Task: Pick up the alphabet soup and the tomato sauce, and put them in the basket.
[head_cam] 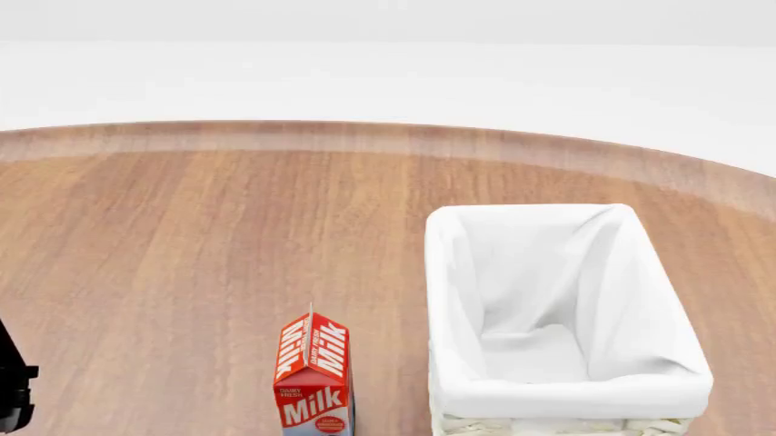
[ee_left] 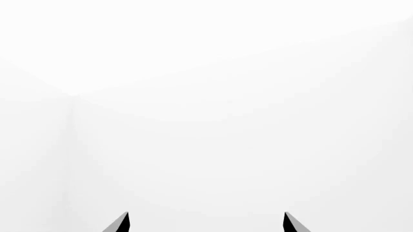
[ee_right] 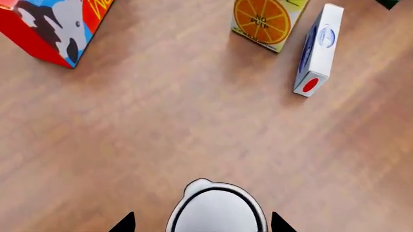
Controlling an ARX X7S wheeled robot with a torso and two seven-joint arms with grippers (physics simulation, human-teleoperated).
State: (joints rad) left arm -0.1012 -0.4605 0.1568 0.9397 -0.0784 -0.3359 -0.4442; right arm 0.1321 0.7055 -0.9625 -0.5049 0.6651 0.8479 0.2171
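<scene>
While my right gripper hangs spread over a silvery can top on the table, label hidden, I'd drop straight and centred; left gripper spread, empty; basket empty beside the milk.

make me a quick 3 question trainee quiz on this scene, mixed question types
1. True or false: the white cloth-lined wicker basket already holds a can.
2. Multiple choice: in the head view, the red milk carton stands (A) inside the basket, (B) on the wooden table to the basket's left, (C) behind the basket.
3. Fill in: in the right wrist view, a silvery-topped can sits between the tips of the right claw, which is ____.

Key: 1 false; 2 B; 3 open
</scene>
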